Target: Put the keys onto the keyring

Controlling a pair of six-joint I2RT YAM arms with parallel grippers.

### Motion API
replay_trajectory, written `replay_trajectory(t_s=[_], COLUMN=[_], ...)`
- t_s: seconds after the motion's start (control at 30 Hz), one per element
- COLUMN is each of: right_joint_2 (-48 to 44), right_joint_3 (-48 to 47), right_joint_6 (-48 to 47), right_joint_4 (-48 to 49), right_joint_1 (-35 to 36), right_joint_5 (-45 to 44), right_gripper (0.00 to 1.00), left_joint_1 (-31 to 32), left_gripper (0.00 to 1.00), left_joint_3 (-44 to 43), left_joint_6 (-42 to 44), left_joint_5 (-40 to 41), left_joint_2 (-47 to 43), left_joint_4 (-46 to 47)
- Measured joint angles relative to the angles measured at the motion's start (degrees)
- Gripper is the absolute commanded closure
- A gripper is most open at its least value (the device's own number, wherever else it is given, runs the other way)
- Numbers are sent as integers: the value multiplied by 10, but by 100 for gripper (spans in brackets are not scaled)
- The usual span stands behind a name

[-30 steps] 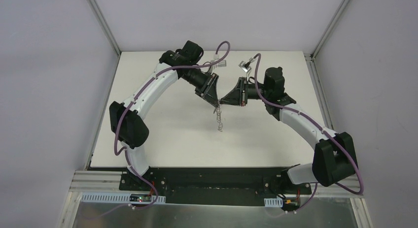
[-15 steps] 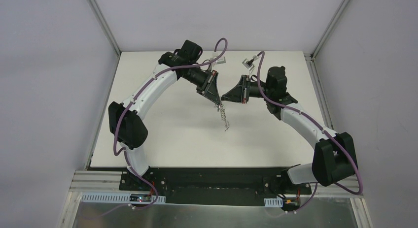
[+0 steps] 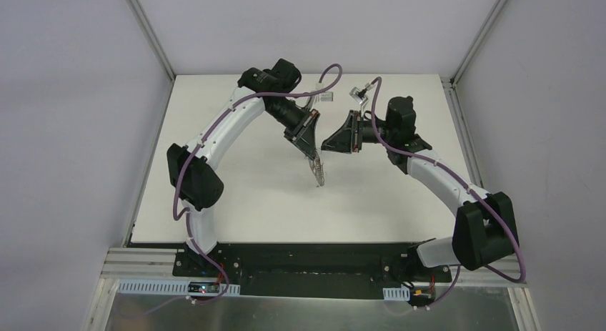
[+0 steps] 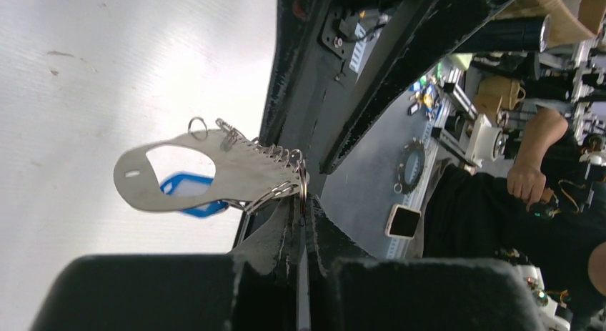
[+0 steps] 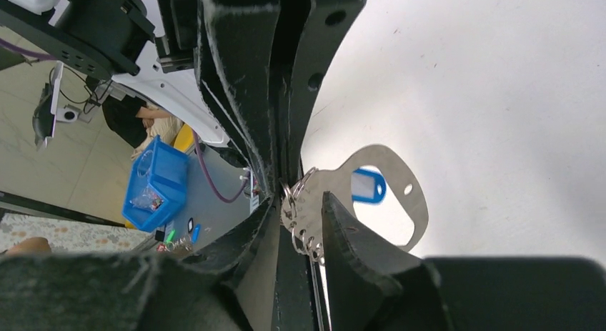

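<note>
My left gripper [image 3: 314, 158] is shut on a small end ring of the keyring [image 3: 318, 172] and holds it hanging above the white table. In the left wrist view the left gripper [image 4: 300, 202] pinches that ring, and the keyring [image 4: 236, 175] sticks out as a silvery oval plate with a row of clips. My right gripper [image 3: 325, 143] is open beside it. In the right wrist view the keyring [image 5: 400, 181] has its clip row between the right gripper's [image 5: 300, 202] parted fingers. A blue tag [image 5: 368, 185] shows through the loop; it also shows in the left wrist view [image 4: 187, 196]. The black-headed key is hidden.
The white table [image 3: 236, 195] is bounded by grey walls and metal frame posts at the back corners. Purple cables [image 3: 329, 73] loop above both wrists. A person and a blue bin [image 5: 154, 181] are off the table, in the background of the wrist views.
My left arm has moved only slightly, and the hanging keyring has swung and now hangs straighter below the left fingers. The right gripper has stayed close by, barely moving.
</note>
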State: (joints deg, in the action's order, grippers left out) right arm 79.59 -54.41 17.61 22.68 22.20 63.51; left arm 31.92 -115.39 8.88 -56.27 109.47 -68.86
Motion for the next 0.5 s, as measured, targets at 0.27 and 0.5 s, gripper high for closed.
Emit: replay_trajectory(t_s=[0.27, 0.5], right_joint_2=[0, 0], right_joint_3=[0, 0], right_joint_6=[-31, -47], right_joint_4=[-7, -15], right_joint_1=[13, 35], right_joint_5=[28, 37], right_gripper=[66, 80], left_joint_1=[19, 19], left_gripper=[100, 100], left_joint_3=[-17, -24], left_joint_6=[26, 28], left_joint_5=[14, 15], left_joint_2=[11, 11], left_joint_4=[-48, -56])
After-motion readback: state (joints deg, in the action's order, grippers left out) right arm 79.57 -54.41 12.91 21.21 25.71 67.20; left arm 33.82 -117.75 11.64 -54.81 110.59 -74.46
